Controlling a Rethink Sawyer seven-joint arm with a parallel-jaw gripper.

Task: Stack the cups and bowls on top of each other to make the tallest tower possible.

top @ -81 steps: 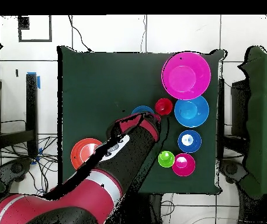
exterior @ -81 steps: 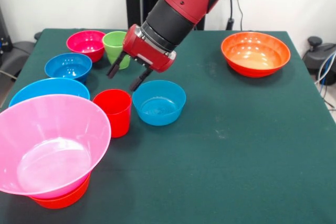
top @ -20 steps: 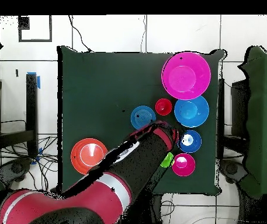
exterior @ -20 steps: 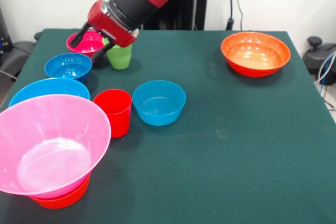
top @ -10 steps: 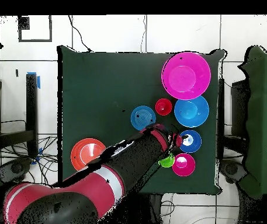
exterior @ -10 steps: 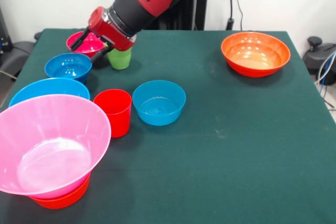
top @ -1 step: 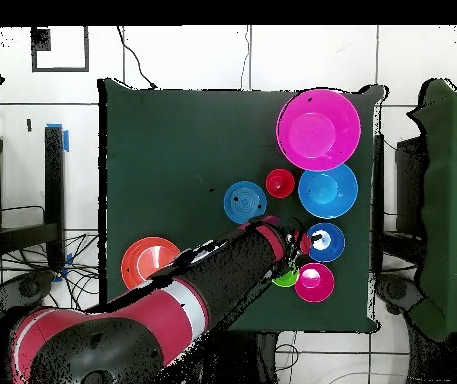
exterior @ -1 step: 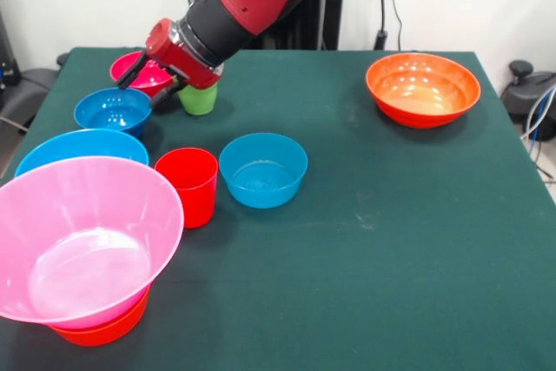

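So the gripper is parked up at about 10 o'clock on the green table in the front view, its two dark fingers spread apart with nothing between them. It hangs just in front of the small magenta bowl and right beside the light green cup, which the red wrist half covers. I can't tell if a fingertip is actually touching the magenta rim.

At 9 o'clock from the green cup sits a small blue bowl, standing alone. The red cup is upright near the table's middle-left, with another blue bowl just beside it at its 3 o'clock.

The tower is down at 7 o'clock: the huge hot-pink bowl tilted on top of a red bowl that peeks out underneath. The large light blue bowl sits right behind the pink one. The orange bowl is off alone at 2 o'clock, well apart from everything.
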